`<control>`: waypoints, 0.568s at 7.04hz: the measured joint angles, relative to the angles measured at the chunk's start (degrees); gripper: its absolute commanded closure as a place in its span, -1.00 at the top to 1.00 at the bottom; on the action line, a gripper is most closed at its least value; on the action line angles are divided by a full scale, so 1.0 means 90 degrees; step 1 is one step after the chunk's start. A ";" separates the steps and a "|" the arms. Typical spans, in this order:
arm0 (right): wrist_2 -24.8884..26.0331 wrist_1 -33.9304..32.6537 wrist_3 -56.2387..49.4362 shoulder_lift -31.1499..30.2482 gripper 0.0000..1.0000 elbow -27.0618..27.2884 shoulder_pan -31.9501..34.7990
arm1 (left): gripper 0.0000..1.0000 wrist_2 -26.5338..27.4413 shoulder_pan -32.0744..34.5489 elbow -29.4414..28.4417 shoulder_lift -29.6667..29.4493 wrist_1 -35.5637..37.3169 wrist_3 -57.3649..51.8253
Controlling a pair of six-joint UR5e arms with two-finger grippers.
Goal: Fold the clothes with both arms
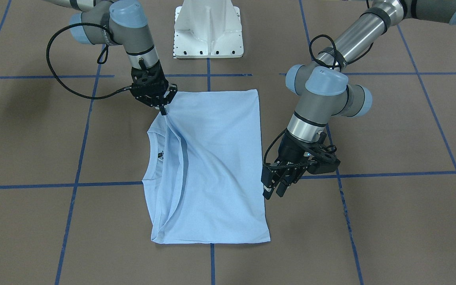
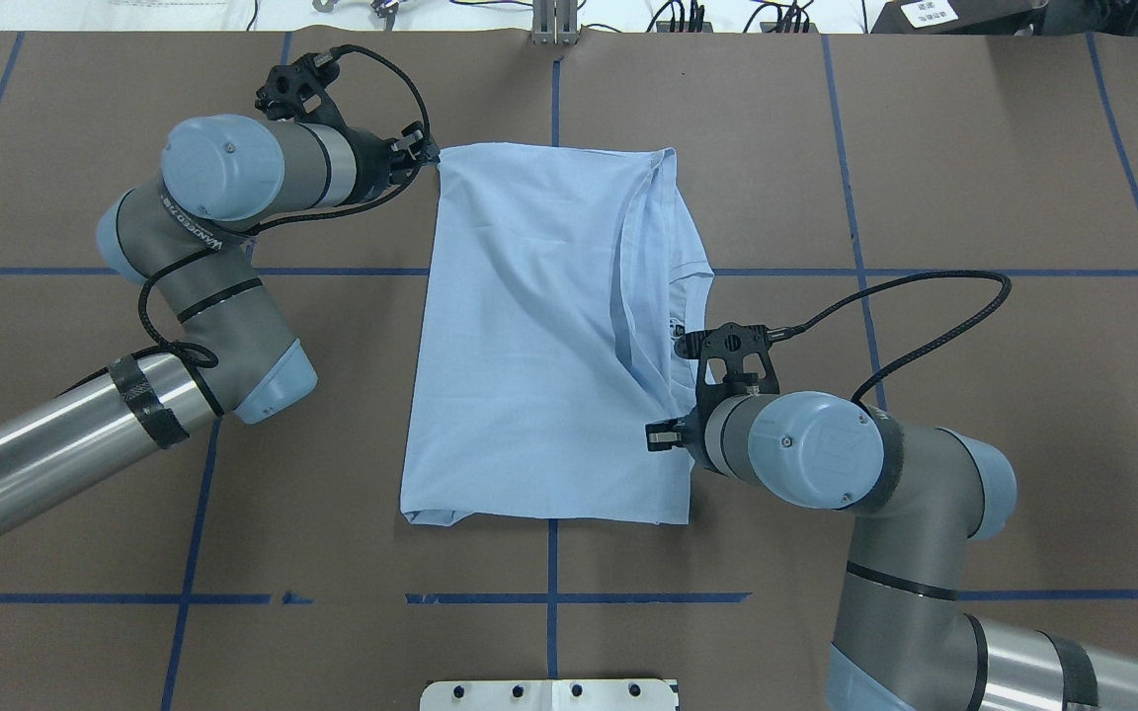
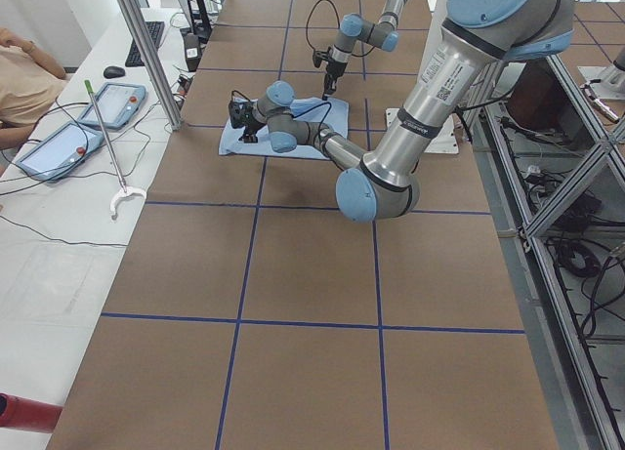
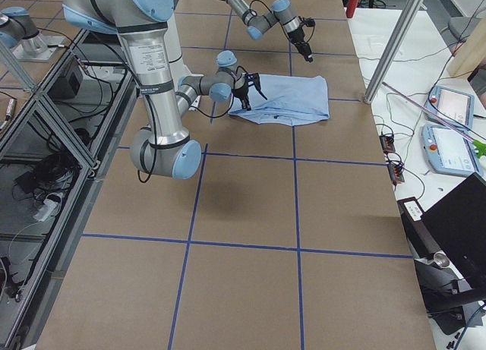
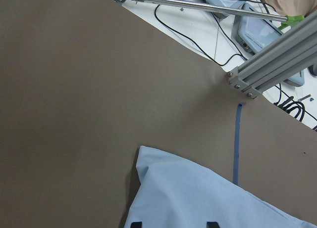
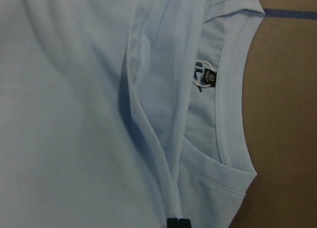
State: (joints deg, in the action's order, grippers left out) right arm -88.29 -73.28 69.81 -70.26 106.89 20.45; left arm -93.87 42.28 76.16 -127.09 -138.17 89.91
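The light blue T-shirt (image 1: 220, 166) lies folded lengthwise on the brown table, collar (image 6: 228, 104) and black neck label (image 6: 204, 75) showing along one long side. My right gripper (image 1: 164, 109) is shut on a ridge of fabric beside the collar, and a lifted crease runs from its tip; the same gripper (image 2: 661, 434) sits at the shirt's right edge in the overhead view. My left gripper (image 2: 423, 153) hovers at the shirt's far left corner, open, with both fingertips apart above the cloth (image 5: 208, 198). It holds nothing.
The white pedestal base (image 1: 208, 29) stands at the robot's side of the table. Blue tape lines (image 2: 554, 563) grid the surface. An aluminium post (image 5: 277, 50), tablets (image 3: 98, 103) and cables lie beyond the far edge, where a person (image 3: 24, 79) sits.
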 measured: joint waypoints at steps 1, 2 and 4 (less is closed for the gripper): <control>0.0003 0.0005 0.0063 -0.0101 -0.58 0.0015 -0.0001 | 0.06 0.0003 0.0000 0.0013 0.0000 0.0003 0.0000; 0.0013 0.0006 0.0230 -0.0159 -0.38 0.0022 -0.0022 | 0.06 0.0007 0.0000 0.0026 0.0000 0.0007 0.0000; 0.0022 0.0007 0.0601 -0.0150 -0.06 0.0059 -0.0063 | 0.06 0.0010 0.0000 0.0033 -0.0007 0.0013 0.0000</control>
State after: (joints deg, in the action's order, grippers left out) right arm -88.10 -73.21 75.22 -71.61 107.42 19.88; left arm -93.78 42.28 76.46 -127.15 -138.06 89.91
